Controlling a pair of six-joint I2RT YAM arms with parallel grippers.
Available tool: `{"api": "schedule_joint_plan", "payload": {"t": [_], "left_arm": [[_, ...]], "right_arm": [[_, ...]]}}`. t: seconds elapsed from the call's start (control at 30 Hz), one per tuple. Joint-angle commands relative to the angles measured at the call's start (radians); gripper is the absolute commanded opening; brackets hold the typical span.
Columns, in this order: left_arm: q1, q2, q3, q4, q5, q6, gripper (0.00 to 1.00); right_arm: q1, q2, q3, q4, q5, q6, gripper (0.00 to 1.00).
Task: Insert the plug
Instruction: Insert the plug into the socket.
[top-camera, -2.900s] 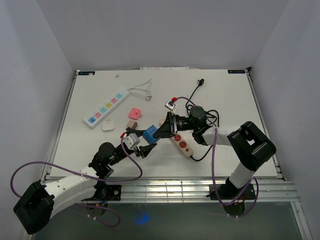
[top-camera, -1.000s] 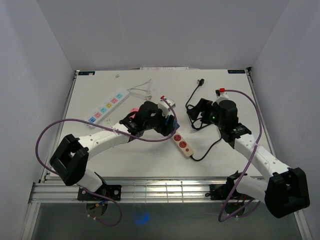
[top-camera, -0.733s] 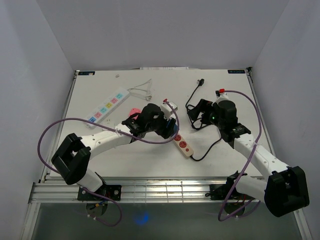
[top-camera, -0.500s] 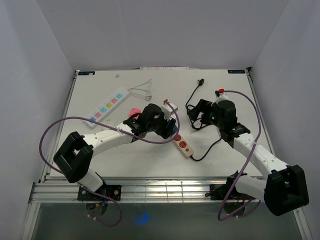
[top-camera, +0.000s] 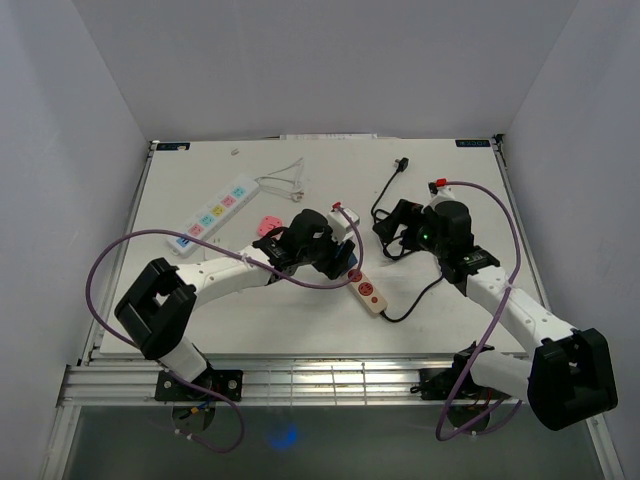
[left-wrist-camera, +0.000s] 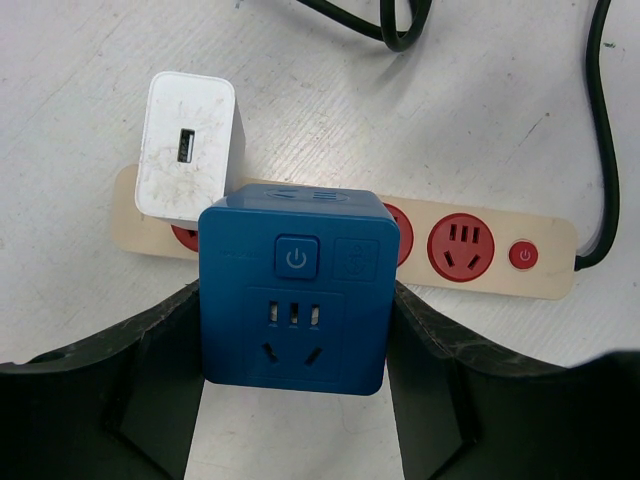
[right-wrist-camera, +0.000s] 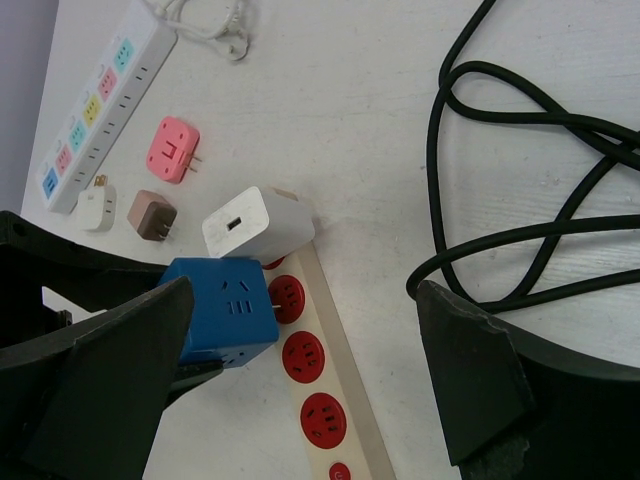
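The plug is a blue cube adapter (left-wrist-camera: 293, 290) with a power button and sockets on its face. My left gripper (left-wrist-camera: 295, 345) is shut on it, one finger on each side. It sits over the beige power strip (left-wrist-camera: 455, 248), beside the white USB charger (left-wrist-camera: 190, 160) plugged in at the strip's end. In the right wrist view the blue plug (right-wrist-camera: 222, 310) faces the strip's second red socket (right-wrist-camera: 287, 298), and a metal prong spans the small gap between them. My right gripper (right-wrist-camera: 305, 290) hangs open above the black cable, holding nothing. From above, the left gripper (top-camera: 338, 258) covers the strip's far end (top-camera: 368, 290).
A coiled black cable (right-wrist-camera: 520, 150) lies right of the strip, its plug end (top-camera: 402, 165) further back. A white strip with coloured sockets (top-camera: 212, 215), a pink adapter (right-wrist-camera: 172, 150), a brown adapter (right-wrist-camera: 152, 215), a small white adapter (right-wrist-camera: 97, 208) and a white cable (top-camera: 285, 180) lie to the left.
Over the last second my left gripper has carried the blue plug rightward and closer to the strip's far end. The right arm has hardly moved.
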Motion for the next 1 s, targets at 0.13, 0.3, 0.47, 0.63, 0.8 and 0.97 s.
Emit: {"api": "schedule_joint_plan", "payload": {"t": [0.13, 0.3, 0.47, 0.63, 0.8, 0.97], "left_arm": [[-0.018, -0.013, 0.038, 0.062, -0.031, 0.048, 0.0], [-0.036, 0.0, 0.04, 0.063, -0.062, 0.069, 0.0], [-0.045, 0.03, 0.048, 0.065, -0.07, 0.088, 0.0], [-0.048, 0.045, 0.055, 0.063, -0.11, 0.092, 0.0], [-0.048, 0.045, 0.058, 0.062, -0.119, 0.095, 0.0], [-0.048, 0.036, 0.06, 0.041, -0.137, 0.097, 0.0]], "right_arm": [[-0.006, 0.016, -0.005, 0.051, -0.023, 0.011, 0.97], [-0.007, 0.015, -0.011, 0.055, -0.023, 0.015, 0.98], [-0.007, 0.015, -0.014, 0.062, -0.029, 0.015, 0.98], [-0.006, 0.012, -0.016, 0.063, -0.03, 0.015, 0.98], [-0.007, 0.013, -0.016, 0.063, -0.033, 0.015, 0.98], [-0.007, 0.015, -0.016, 0.065, -0.033, 0.015, 0.98]]}}
